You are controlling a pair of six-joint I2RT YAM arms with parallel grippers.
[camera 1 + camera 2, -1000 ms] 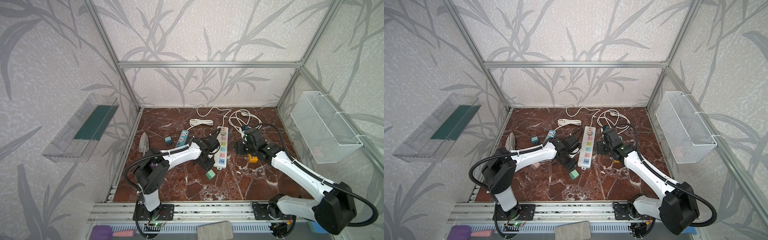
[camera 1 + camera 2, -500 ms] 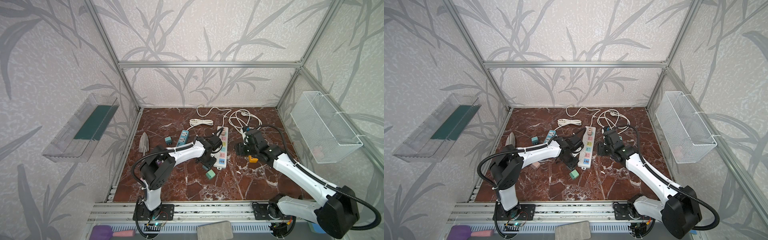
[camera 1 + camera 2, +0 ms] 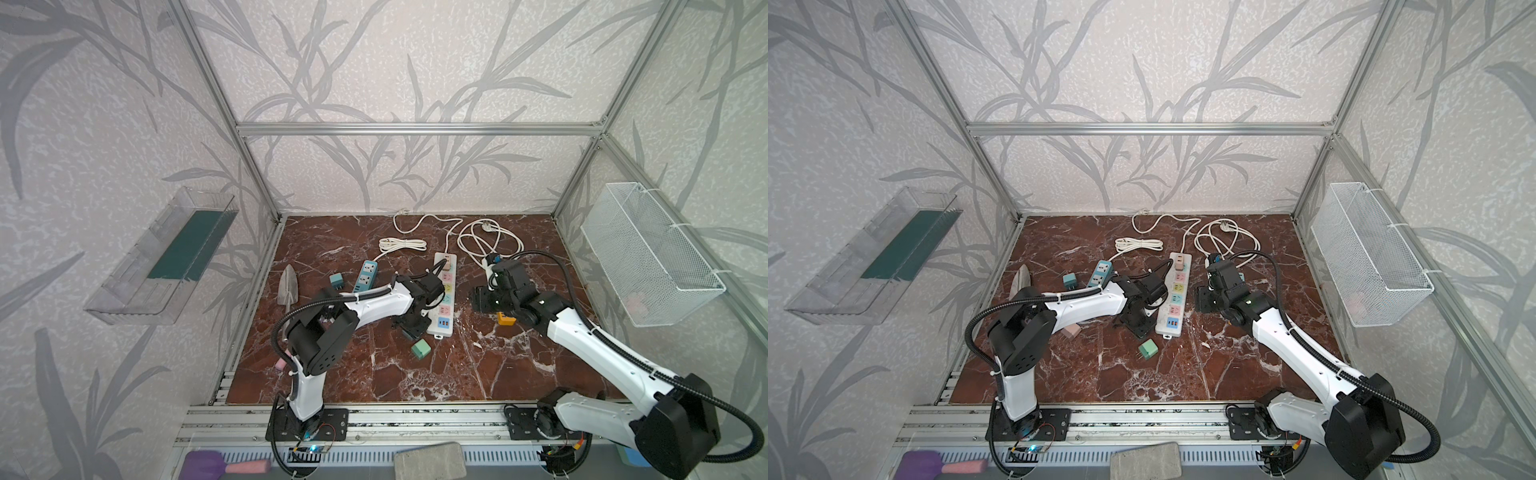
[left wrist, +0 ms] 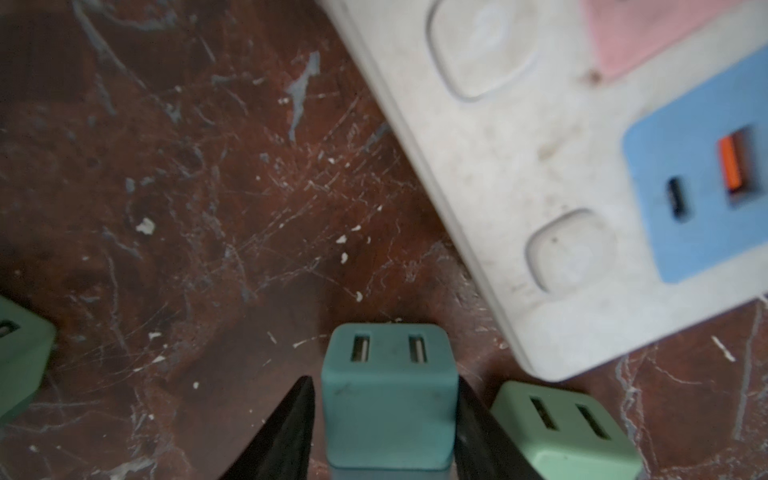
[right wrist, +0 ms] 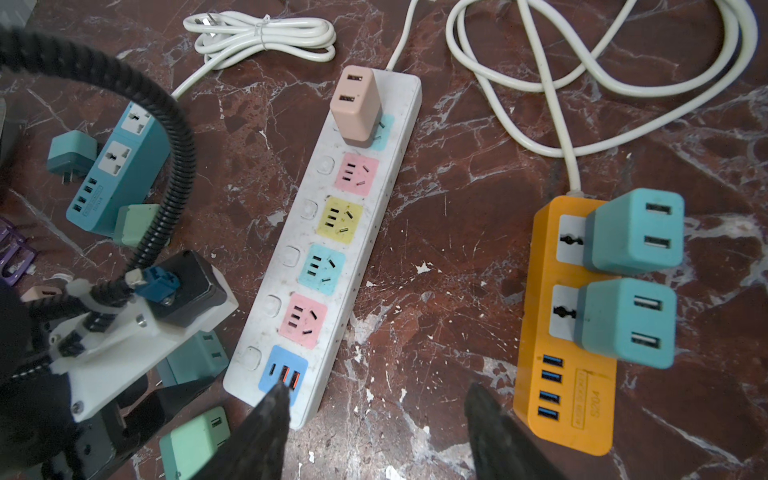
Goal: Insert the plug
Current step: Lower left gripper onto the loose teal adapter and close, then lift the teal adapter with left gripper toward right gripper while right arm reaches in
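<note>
Showing the pick-up stage of the insertion, with the plug not yet in any socket. The brown marbled tabletop [image 3: 457, 374] carries a long white plastic power strip with pastel sockets [image 5: 328, 232]. Four of the strip's coloured sockets stand empty. Only the socket at its cord end holds a beige-pink cube adapter [image 5: 355, 106].

The right gripper [image 5: 378, 415] hangs over bare tabletop just beside the strip's USB end, its jaws wide apart and holding nothing. The left gripper [image 4: 383, 379] sits low at the opposite side of that same end.

The dark teal cube plug [image 4: 386, 399], the task's thing, lies just beside the strip's USB-end corner with its two ports facing sideways, bracketed by the left jaws. One finger lies against its side and the other shows a sliver of gap, so whether the grip is firm cannot be told. A pale green cube plug [image 4: 565, 432] lies close by, nearer the strip.

Judged remaining: securing the grip, lifting, turning the prongs down over a free socket, and pressing home.
</note>
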